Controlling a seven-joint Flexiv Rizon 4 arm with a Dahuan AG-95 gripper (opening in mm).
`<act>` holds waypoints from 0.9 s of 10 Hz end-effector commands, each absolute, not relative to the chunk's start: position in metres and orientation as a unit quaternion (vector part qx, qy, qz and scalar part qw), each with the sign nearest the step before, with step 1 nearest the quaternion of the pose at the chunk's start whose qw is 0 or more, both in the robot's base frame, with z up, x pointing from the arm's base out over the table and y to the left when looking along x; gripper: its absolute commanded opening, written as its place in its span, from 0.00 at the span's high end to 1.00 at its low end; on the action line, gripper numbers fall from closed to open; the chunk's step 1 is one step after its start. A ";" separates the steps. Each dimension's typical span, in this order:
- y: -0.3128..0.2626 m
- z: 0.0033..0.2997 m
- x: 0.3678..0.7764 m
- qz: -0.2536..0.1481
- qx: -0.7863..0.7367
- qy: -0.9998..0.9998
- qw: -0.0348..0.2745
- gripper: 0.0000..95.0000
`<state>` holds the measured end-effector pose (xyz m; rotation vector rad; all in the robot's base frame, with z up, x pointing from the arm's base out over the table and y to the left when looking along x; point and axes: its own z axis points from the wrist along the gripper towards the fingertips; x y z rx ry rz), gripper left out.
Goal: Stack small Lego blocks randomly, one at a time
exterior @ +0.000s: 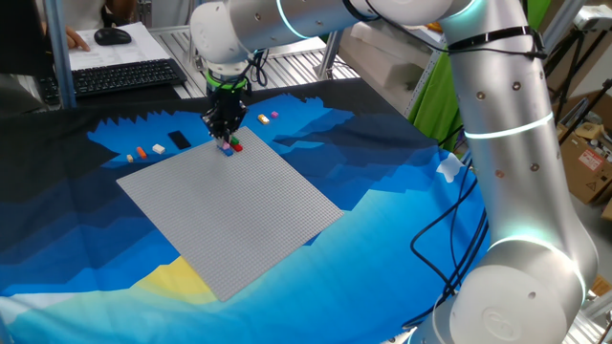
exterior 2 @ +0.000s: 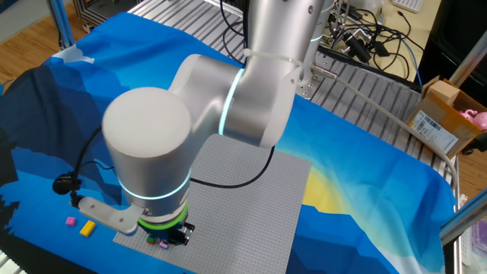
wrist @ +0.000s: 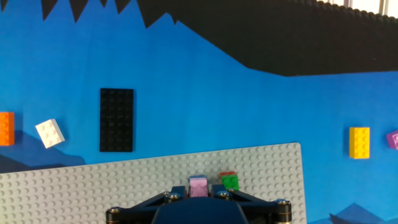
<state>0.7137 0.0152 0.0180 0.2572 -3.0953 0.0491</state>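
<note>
My gripper is low over the far corner of the grey baseplate and is shut on a pink small Lego block. In the hand view that block sits between the two dark fingers, with a blue edge showing just beyond it. A green block with red under it stands on the plate right beside it. In the other fixed view the gripper is mostly hidden under the arm's wrist. Loose blocks lie on the cloth: yellow, white, orange.
A black flat plate lies on the blue cloth just past the baseplate's edge. A pink block and a yellow one lie off the plate's corner. A keyboard sits at the back left, and cables trail on the right.
</note>
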 end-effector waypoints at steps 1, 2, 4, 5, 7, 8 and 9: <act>0.016 0.013 0.715 0.019 0.088 -0.996 0.018 1.00; 0.016 0.013 0.715 0.021 0.087 -0.996 0.018 1.00; 0.016 0.013 0.715 0.020 0.087 -0.996 0.017 1.00; 0.016 0.012 0.715 0.022 0.090 -0.996 0.017 1.00; 0.016 0.010 0.715 0.022 0.091 -0.996 0.015 1.00; 0.016 0.009 0.715 0.022 0.090 -0.996 0.015 1.00; 0.016 0.009 0.715 0.023 0.090 -0.996 0.015 1.00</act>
